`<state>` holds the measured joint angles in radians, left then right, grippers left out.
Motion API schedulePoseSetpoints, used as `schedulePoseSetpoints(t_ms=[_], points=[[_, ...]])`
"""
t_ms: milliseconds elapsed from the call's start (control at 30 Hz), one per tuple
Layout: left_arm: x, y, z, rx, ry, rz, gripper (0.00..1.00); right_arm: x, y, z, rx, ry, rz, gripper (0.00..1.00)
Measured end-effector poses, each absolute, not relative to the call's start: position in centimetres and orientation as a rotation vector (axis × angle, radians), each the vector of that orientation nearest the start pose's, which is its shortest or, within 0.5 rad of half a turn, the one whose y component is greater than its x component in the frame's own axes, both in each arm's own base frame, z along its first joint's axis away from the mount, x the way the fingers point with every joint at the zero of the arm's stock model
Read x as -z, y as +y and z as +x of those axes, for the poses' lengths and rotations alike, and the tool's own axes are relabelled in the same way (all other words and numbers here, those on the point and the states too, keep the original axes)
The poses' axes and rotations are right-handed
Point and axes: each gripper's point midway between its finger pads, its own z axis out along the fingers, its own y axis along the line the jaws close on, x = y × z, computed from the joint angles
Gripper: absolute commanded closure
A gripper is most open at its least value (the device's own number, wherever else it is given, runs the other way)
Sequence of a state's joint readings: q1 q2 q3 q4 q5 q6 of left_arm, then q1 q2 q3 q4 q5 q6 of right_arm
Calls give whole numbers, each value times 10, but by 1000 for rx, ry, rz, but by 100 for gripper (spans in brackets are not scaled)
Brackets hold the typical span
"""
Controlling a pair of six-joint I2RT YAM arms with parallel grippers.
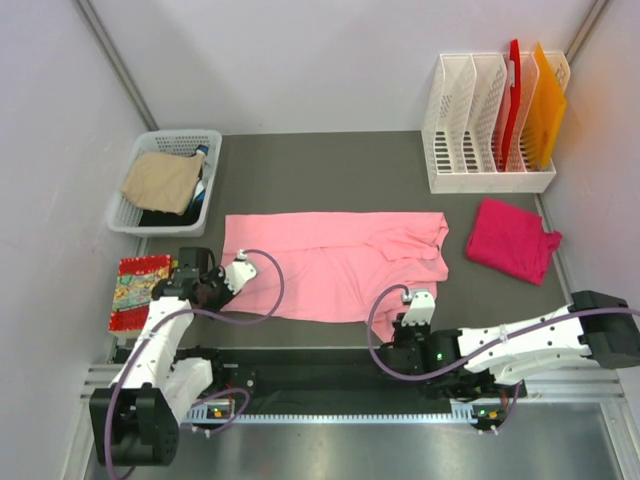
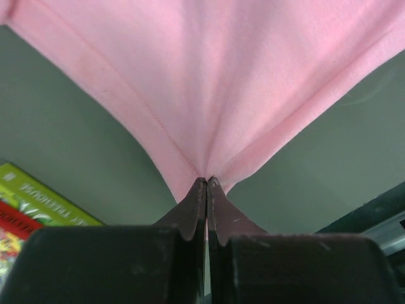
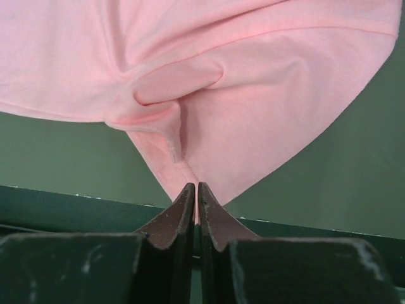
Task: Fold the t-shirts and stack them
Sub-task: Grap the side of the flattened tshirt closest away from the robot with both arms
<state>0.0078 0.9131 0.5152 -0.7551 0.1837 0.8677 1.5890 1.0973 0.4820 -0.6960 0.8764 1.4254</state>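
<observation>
Table (image 1: pixel 330 165): basket (image 1: pixel 185 135) of cloth (image 1: pixel 162 180), pink t-shirt (image 1: pixel 330 265)

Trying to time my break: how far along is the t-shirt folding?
Done, apparently: the deep magenta cloth t-shirt lies folded at the right. In hand: the light salmon-pink cloth t-shirt lies spread out, with the left gripper and the right gripper each shut on its near edge. Still to do: folding it and stacking the two.

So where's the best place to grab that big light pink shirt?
Probably its two near corners, approached low from the near side. The light pink shirt lies flat, far wider than a gripper, so thin corners pinch easiest; the left gripper and right gripper are shut there.
</observation>
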Motion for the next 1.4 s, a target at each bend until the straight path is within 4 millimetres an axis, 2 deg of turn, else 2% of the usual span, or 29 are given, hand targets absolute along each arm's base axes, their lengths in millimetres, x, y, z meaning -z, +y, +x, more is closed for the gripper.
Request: schedulePoseSetpoints(t_ms=[67,167,267,467,733,900,1100,1200,1300,1400], points=[[-50,1,189,-28,2406,1162,100,-48,187,105,-232,2243,-46,72],[-54,1,190,-31,2398,1160,100,-48,188,105,-222,2240,-56,57],[-53,1,188,-25,2406,1162,100,-41,186,105,-163,2246,-92,51],[-53,1,187,-25,2407,1161,100,-31,188,101,-126,2270,-128,50],[-54,1,187,-29,2401,1154,100,-25,203,96,-180,2299,-131,56],[-54,1,187,-29,2401,1154,100,-16,205,96,-156,2304,-145,60],[-55,1,187,-33,2393,1152,100,-15,204,105,-167,2280,-123,76],[-56,1,187,-35,2391,1150,100,-15,201,107,-174,2276,-112,92],[-56,1,187,-37,2388,1149,100,-15,199,109,-172,2273,-105,100],[-57,1,188,-41,2383,1147,100,-15,199,109,-172,2273,-103,100]])
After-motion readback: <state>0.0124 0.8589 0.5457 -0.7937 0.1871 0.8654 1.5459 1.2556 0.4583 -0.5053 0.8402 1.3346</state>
